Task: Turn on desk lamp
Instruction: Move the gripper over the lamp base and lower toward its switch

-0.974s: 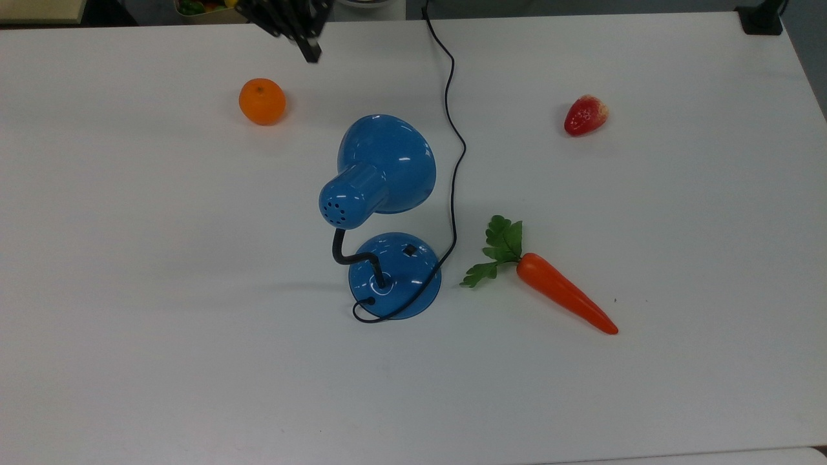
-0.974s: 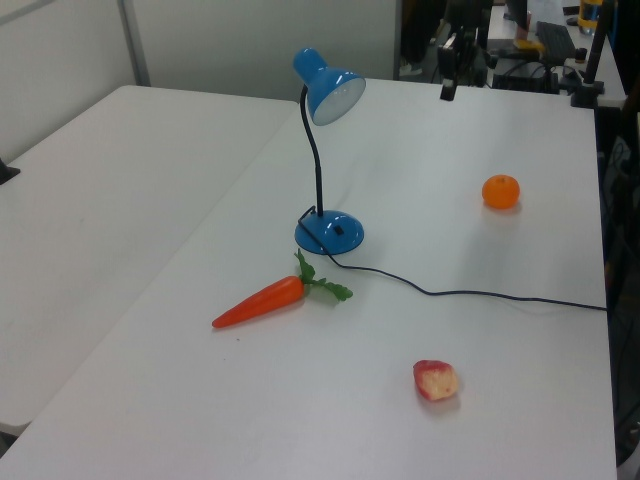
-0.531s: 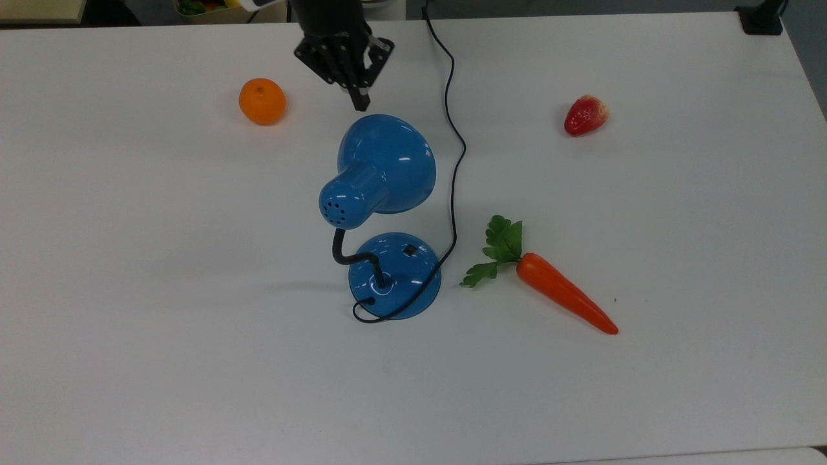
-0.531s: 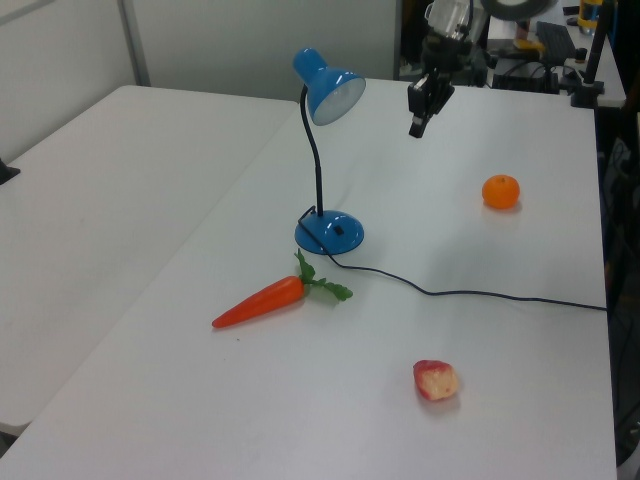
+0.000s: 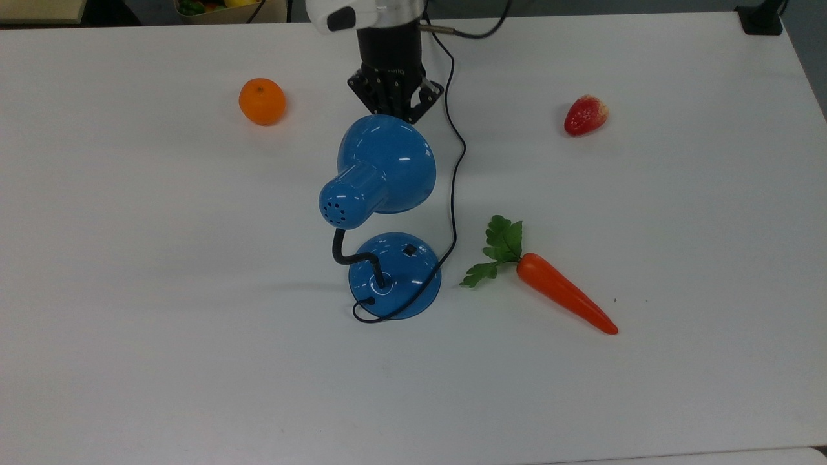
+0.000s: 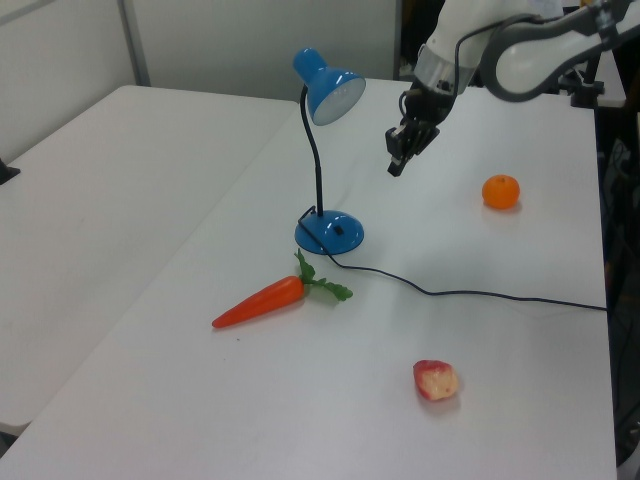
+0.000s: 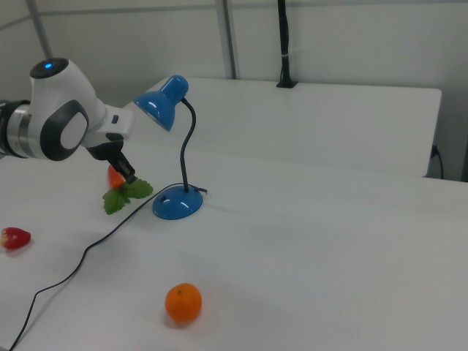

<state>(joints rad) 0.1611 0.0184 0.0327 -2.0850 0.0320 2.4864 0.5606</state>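
Now my fingers (image 6: 395,165), seemingly pressed together, are descending from the desk's (image 5: 129,258) far edge, passing the shade toward the desk lamp (image 5: 381,213). It is standing mid-desk between orange (image 5: 261,101) and carrot (image 5: 562,294), unlit. Its switch (image 5: 408,250) is awaiting my press; the approach is roughly halfway.

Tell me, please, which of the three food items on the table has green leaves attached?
The carrot, lying beside the desk lamp's base; the orange and strawberry have none.
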